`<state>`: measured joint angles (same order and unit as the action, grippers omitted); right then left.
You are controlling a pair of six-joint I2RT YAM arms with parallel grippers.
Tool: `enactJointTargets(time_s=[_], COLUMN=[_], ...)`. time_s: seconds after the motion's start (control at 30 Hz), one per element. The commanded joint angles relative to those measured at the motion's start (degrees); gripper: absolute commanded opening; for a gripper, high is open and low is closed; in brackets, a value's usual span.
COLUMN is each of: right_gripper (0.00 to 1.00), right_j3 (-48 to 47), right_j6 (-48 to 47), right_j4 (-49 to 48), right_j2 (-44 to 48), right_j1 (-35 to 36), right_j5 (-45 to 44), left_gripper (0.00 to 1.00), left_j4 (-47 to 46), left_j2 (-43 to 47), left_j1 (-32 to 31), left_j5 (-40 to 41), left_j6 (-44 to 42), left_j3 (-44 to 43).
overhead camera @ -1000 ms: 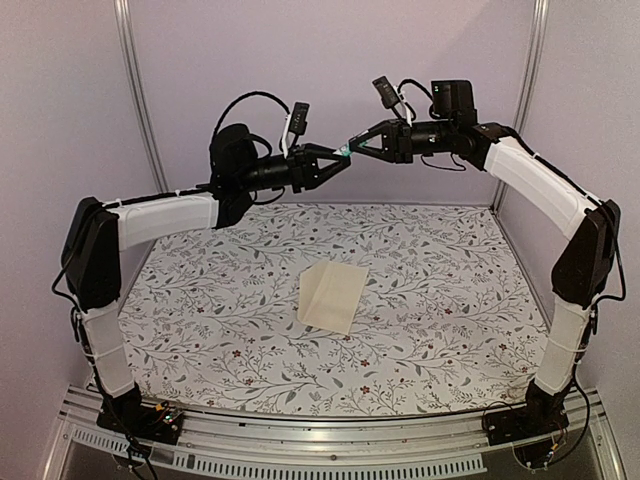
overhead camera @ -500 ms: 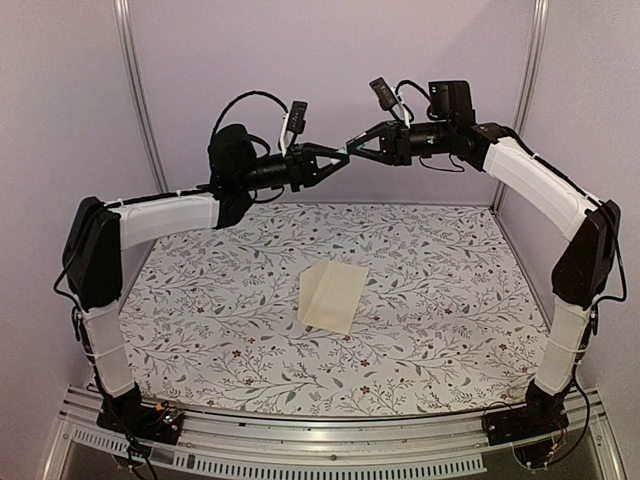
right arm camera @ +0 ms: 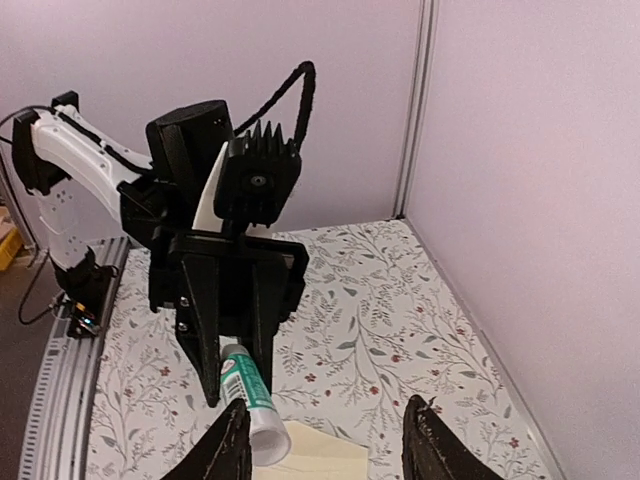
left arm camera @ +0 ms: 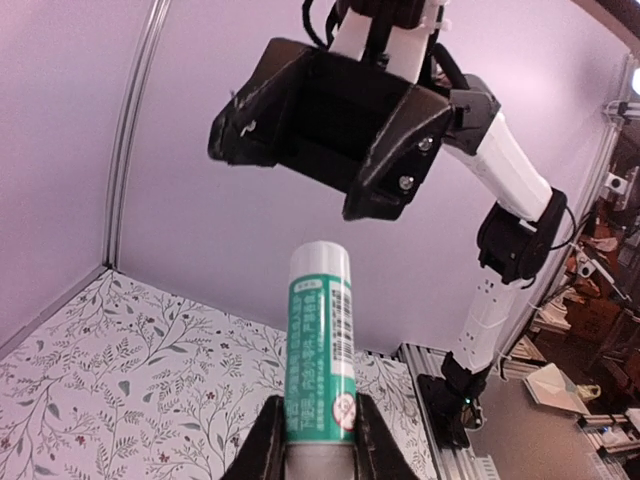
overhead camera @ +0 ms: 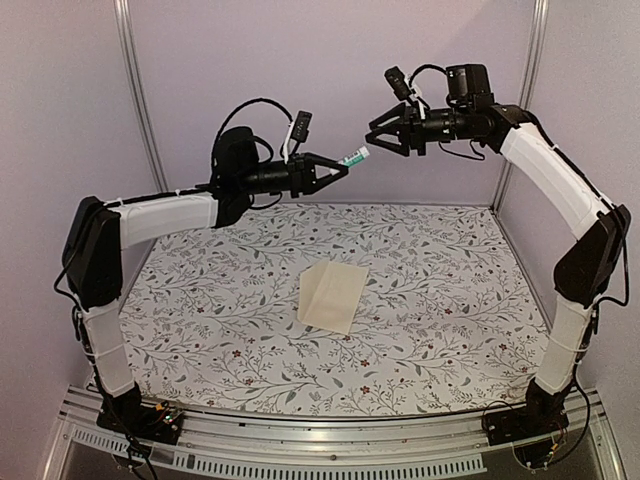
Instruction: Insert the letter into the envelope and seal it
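Observation:
The cream envelope [overhead camera: 333, 295] lies flat in the middle of the flowered table; its edge also shows in the right wrist view [right arm camera: 315, 462]. The letter is not in view. My left gripper [overhead camera: 343, 165] is raised high over the far side of the table, shut on a green and white glue stick [overhead camera: 354, 157], which points towards the right arm. The stick stands between the left fingers in the left wrist view [left arm camera: 320, 340]. My right gripper [overhead camera: 372, 140] is open and empty, a short gap to the right of the stick's white end [right arm camera: 268, 440].
The flowered tablecloth [overhead camera: 200, 300] covers the whole table. Lilac walls with metal posts [overhead camera: 135, 90] stand close behind and at both sides. An aluminium rail [overhead camera: 320, 430] runs along the near edge.
My right gripper has let go of the glue stick's end, opened, and drawn back up and to the right. The left gripper has closed on the stick and taken it over.

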<state>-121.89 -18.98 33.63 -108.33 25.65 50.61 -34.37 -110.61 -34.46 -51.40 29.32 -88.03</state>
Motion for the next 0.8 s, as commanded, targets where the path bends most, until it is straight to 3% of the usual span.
enactJointTargets(time_s=[0.0, 0.2, 0.57, 0.77], right_gripper=[0.49, 0.49, 0.48, 0.42], right_j3=[-3.0, -0.12, 2.55, 3.67], right_j6=[-24.29, -37.44, -45.83, -48.97], right_j4=[13.58, 14.87, 15.76, 16.29], right_j2=[2.28, 2.97, 1.24, 1.24], right_j1=[2.81, 9.01, 14.73, 15.5], right_j5=[-16.13, -33.46, -43.51, -46.05], left_gripper=[0.06, 0.05, 0.03, 0.01], left_j4=[13.71, 23.36, 30.38, 31.38], left_j2=[1.83, 1.69, 0.27, -0.04], left_j1=[0.82, 1.57, 2.26, 2.5], left_j5=[1.19, 0.57, -4.23, -5.18], left_j6=[-6.0, -7.56, -7.5, -6.78], left_j3=[-1.17, -3.03, -6.36, -7.07])
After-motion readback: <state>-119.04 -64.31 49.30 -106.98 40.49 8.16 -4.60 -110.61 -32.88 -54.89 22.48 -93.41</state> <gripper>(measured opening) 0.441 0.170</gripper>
